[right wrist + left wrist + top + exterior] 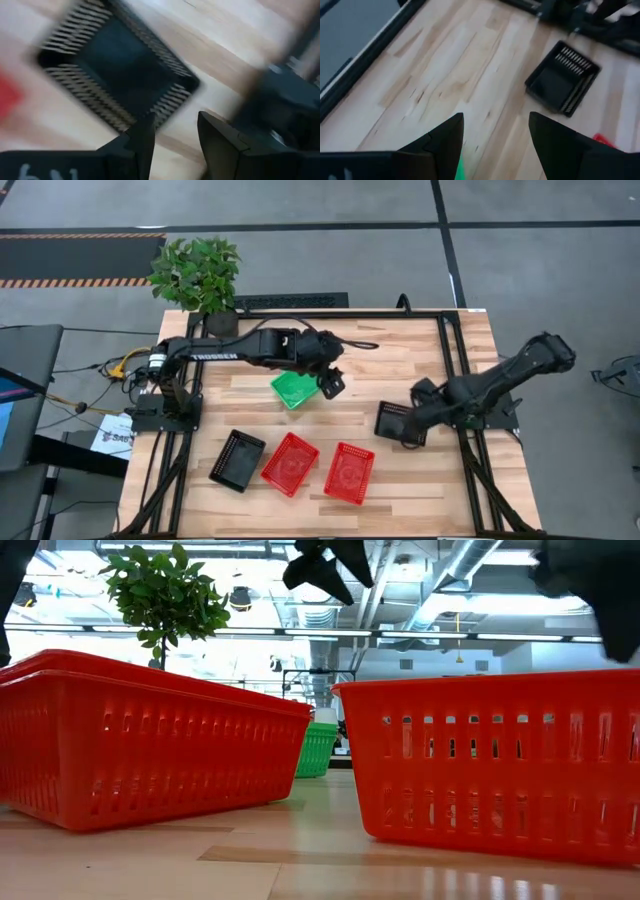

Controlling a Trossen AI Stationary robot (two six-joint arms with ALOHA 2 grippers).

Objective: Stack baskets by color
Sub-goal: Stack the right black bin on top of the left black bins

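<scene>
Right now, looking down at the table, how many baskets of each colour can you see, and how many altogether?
Red baskets: 2
Black baskets: 2
Green baskets: 1, maybe a stack; layers cannot be told
Total: 5 visible as separate baskets

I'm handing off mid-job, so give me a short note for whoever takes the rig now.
Left gripper: open, empty, beside the green basket at table centre.
Right gripper: open, empty, at the black basket on the right.
Other black basket and two red baskets sit apart along the near edge.
Done: no finished colour stack visible.
Left: stack red on red, black on black.
</scene>
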